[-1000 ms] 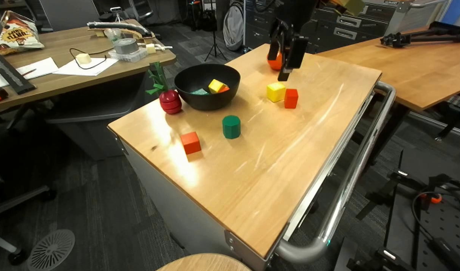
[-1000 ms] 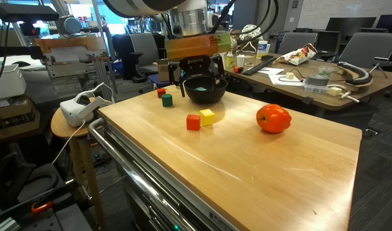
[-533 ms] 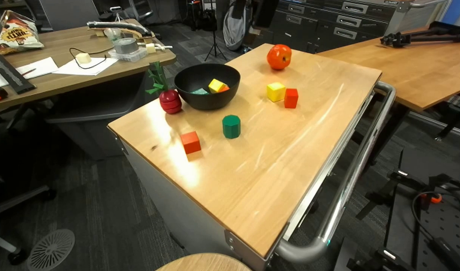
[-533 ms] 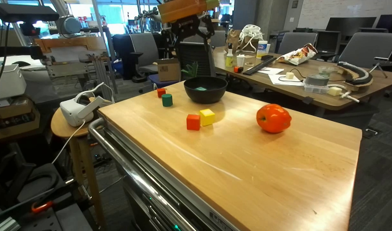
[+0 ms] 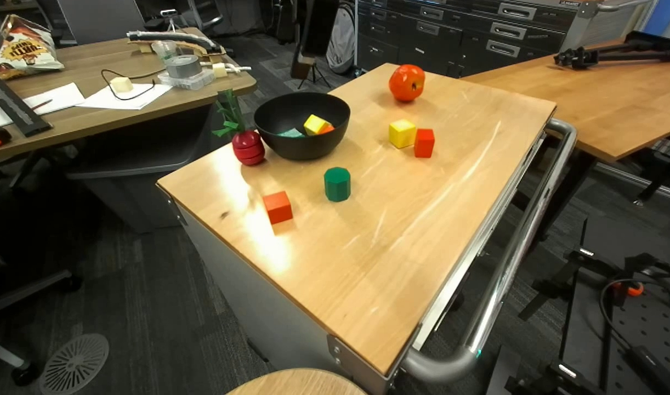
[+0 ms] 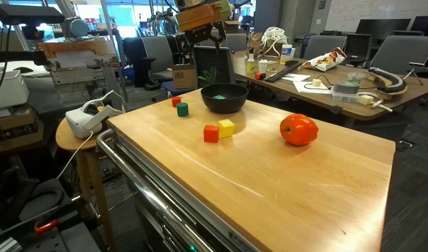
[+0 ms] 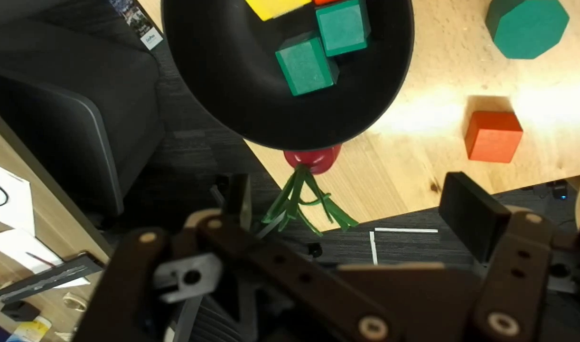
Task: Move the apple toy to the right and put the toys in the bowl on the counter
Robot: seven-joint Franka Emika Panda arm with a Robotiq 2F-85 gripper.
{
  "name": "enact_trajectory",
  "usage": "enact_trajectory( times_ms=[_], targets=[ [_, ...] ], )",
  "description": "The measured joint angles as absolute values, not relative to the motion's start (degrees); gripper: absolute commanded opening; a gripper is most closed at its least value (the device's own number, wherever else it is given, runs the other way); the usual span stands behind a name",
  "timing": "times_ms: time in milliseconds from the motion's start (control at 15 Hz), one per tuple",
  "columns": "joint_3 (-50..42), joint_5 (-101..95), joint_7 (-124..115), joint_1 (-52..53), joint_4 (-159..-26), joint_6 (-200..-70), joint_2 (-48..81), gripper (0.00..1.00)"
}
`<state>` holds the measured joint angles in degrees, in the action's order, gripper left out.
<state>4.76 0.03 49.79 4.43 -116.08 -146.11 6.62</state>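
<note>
The orange-red apple toy (image 5: 406,83) (image 6: 298,129) sits alone on the counter (image 5: 401,230) (image 6: 287,185). The black bowl (image 5: 302,148) (image 6: 224,105) (image 7: 223,80) holds a yellow block (image 7: 275,5), two green blocks (image 7: 306,66) and an orange-red piece. The dark-red round toy (image 5: 248,147) (image 7: 313,161) with green leaves stands beside the bowl. A yellow block (image 5: 402,134) and red block (image 5: 424,143) sit close together. A green block (image 5: 337,184) (image 7: 529,28) and an orange-red block (image 5: 278,208) (image 7: 494,137) lie apart. My gripper (image 6: 201,49) (image 7: 354,204) is open and empty, raised above the counter near the leaves.
A metal rail (image 5: 510,274) (image 6: 154,196) runs along one counter side. A stool (image 6: 67,136) with a white headset (image 6: 89,120) stands close by. A cluttered desk (image 5: 236,77) (image 6: 420,91) stands beyond the bowl.
My gripper has risen from near the bowl up and away, moving well to the side. The bowl and the apple toy show without the gripper in front of them. The toys have not moved.
</note>
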Motion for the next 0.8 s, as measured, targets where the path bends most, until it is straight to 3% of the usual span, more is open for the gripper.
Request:
enact_trajectory(
  times_ms=[400,800],
  targets=[
    [4.48,-6.92,46.62,4.12,-113.39,-136.23,8.97,1.0],
    [4.54,-6.51,48.57,2.49,-104.16,-130.98,19.57,1.0]
  ],
)
